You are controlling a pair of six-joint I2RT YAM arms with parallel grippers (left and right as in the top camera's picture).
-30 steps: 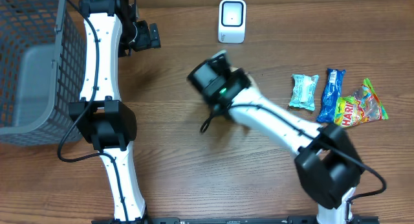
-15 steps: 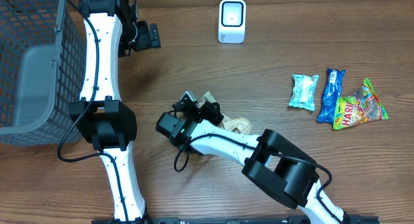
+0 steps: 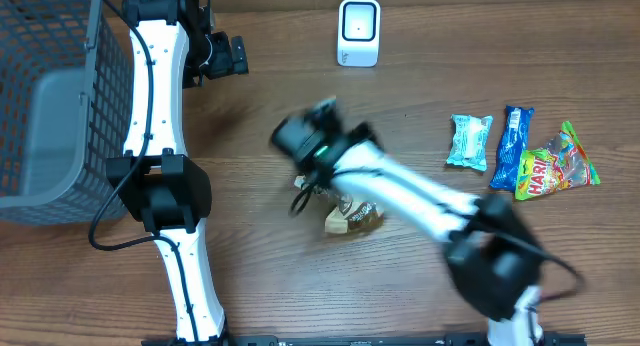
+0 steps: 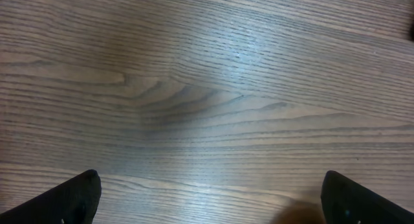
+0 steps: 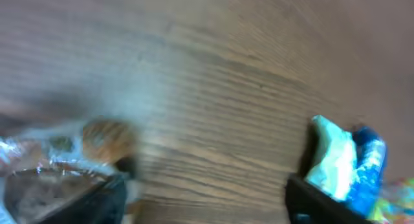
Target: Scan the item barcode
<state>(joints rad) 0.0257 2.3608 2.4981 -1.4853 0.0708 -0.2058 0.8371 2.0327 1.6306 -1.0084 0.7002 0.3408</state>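
Starting at the near edge of the wooden surface [image 3: 270, 286], the 2 arms rise from their bases. The left arm [image 3: 160, 176] runs straight toward the far side, while the right arm [image 3: 400, 191] reaches diagonally toward the middle, smeared by motion blur. Partly under that arm lies the snack packet [image 3: 352, 218], a clear wrapper with something brown inside, flat on the surface near its centre (its barcode cannot be made out). The right gripper [image 5: 207, 182] is spread wide in its wrist view. Its 2 dark fingers [image 5: 77, 198] sit in the lower corners and the packet is a blur beside 1 of them, not pinched between them; whether it touches that finger I cannot tell. Farther out on the robot's right, 3 more snacks lie in a row: a teal packet [image 3: 470, 141], a blue bar [image 3: 511, 134] just beside it, and a bright gummy bag [image 3: 556, 163] touching the bar. On the left stands a grey wire basket [image 3: 50, 96]. Beyond it, the left gripper [image 4: 210, 179] hangs over bare wood with its fingers [image 4: 65, 198] fully apart and nothing between them. Farthest of all is the white barcode scanner [image 3: 358, 31], well apart from the snack packet.
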